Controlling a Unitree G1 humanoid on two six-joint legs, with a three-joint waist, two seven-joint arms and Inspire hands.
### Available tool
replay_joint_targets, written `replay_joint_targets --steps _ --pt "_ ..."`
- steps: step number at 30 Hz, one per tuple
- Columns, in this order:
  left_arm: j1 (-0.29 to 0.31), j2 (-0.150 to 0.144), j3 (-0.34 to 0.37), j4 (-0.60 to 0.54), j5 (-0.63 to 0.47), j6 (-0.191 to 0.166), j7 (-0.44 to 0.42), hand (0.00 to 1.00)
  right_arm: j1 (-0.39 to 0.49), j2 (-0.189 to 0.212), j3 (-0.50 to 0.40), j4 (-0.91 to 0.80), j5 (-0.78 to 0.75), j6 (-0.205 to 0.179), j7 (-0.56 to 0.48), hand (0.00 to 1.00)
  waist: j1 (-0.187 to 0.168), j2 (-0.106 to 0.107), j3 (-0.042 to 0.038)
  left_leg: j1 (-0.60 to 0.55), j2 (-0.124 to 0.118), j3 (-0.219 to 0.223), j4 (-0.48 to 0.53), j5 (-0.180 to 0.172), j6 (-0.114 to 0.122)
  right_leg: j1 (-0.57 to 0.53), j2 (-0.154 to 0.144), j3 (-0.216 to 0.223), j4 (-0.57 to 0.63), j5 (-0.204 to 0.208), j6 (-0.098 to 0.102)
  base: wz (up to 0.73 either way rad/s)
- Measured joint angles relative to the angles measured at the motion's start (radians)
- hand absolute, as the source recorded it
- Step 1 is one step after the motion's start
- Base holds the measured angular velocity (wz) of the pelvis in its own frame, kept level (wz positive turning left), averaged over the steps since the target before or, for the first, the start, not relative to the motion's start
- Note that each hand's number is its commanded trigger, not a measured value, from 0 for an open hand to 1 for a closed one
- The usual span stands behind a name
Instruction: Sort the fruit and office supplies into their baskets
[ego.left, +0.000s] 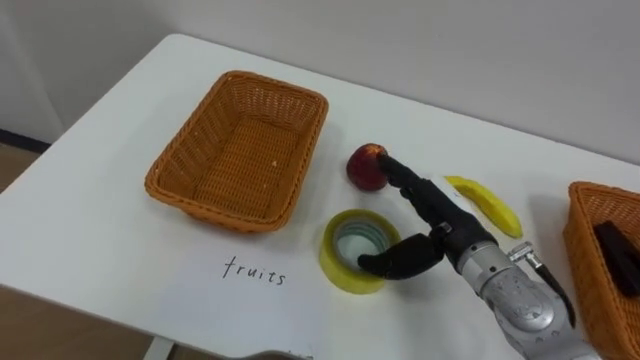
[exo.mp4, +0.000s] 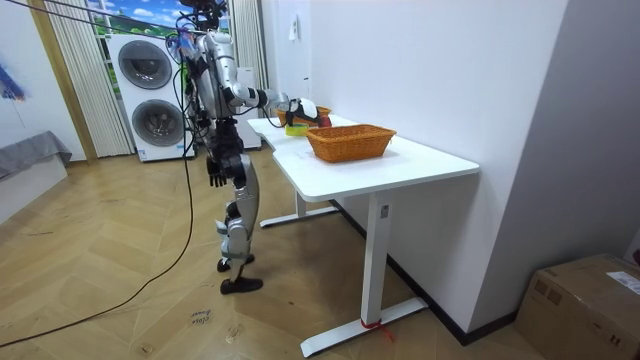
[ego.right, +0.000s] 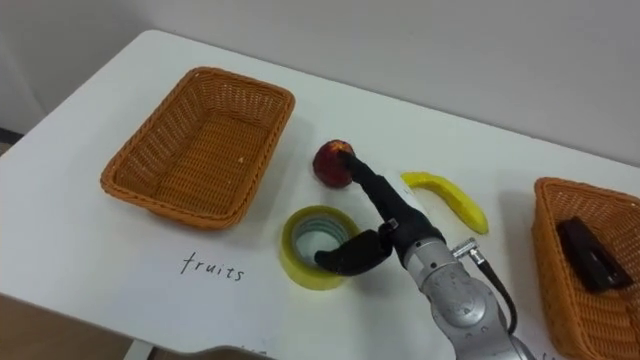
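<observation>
A red apple (ego.left: 366, 166) lies on the white table (ego.left: 90, 230) between the two baskets. My right hand (ego.left: 443, 232) reaches in from the lower right, open, its straight fingers (ego.left: 408, 184) touching the apple's right side. The thumb (ego.left: 385, 262) hangs over a yellow tape roll (ego.left: 341, 266) lying flat just in front of the apple. A yellow banana (ego.left: 487, 204) lies to the right of the hand. The fruit basket (ego.left: 172, 186) to the left is empty. My left hand (exo.mp4: 215, 172) hangs at my side in the room view.
A second wicker basket (ego.left: 580, 250) at the right edge holds a black object (ego.left: 618, 255). A handwritten label (ego.left: 255, 272) lies in front of the left basket. I stand at the table's long side, with washing machines (exo.mp4: 152, 95) behind me.
</observation>
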Motion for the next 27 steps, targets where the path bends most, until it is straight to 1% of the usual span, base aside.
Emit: replay_joint_targets --steps 3,6,11,15,20,22,24,27 --pt "0.001 0.000 0.000 0.000 0.000 0.000 0.000 0.00 -0.009 0.000 0.001 0.006 0.001 0.000 -0.001 0.00 0.001 0.001 0.0038 -0.002 -0.001 -0.005 0.000 0.000 0.000 0.000 0.000 -0.004 0.000 0.000 0.000 0.04" --pt "0.000 0.000 0.000 0.000 0.000 0.000 0.000 0.00 -0.025 0.003 0.008 0.025 0.001 0.000 -0.002 0.00 0.001 0.001 0.0039 -0.004 -0.001 -0.009 0.001 0.000 0.000 0.000 0.000 -0.010 -0.001 0.000 0.000 0.04" --pt "0.001 0.000 0.000 0.000 0.000 0.000 -0.001 0.00 -0.027 0.003 0.010 0.025 0.001 0.000 -0.002 0.00 0.001 0.001 0.0038 -0.008 -0.001 -0.012 0.001 0.000 0.000 -0.002 -0.002 -0.024 -0.001 0.000 0.000 0.02" --pt "0.000 0.000 0.000 -0.001 0.001 0.002 -0.002 0.00 -0.027 0.003 0.010 0.026 -0.004 0.000 -0.001 0.00 0.000 0.001 0.0038 -0.007 -0.001 -0.012 0.000 0.000 0.000 -0.001 -0.002 -0.023 -0.002 0.000 0.000 0.00" --pt "0.002 0.000 0.002 -0.006 0.004 0.021 -0.006 0.00 -0.027 0.003 0.011 0.037 -0.026 0.001 0.002 0.00 0.000 0.003 0.0042 0.004 -0.002 -0.015 -0.001 0.000 0.000 0.010 -0.001 -0.025 -0.002 0.000 0.000 0.01" --pt "0.004 0.000 0.001 -0.006 0.001 0.028 -0.006 0.00 -0.027 0.003 0.010 0.045 -0.047 0.008 0.002 0.00 -0.003 0.003 0.0041 0.004 -0.002 -0.016 0.000 0.000 0.000 0.011 -0.002 -0.026 -0.002 0.000 0.000 0.00" --pt "0.007 -0.001 0.001 -0.006 0.001 0.044 -0.005 0.00 -0.027 0.003 0.009 0.049 -0.061 0.025 0.006 0.00 -0.004 0.003 0.0039 0.003 -0.002 -0.016 0.003 0.000 0.000 0.012 -0.002 -0.026 -0.002 0.000 0.000 0.00" --pt "0.011 -0.001 0.001 -0.005 0.001 0.055 -0.005 0.00 -0.027 0.003 0.009 0.052 -0.076 0.036 0.009 0.00 -0.008 0.005 0.0032 0.003 -0.002 -0.016 0.005 0.000 0.000 0.013 -0.002 -0.026 -0.002 0.000 0.000 0.00"
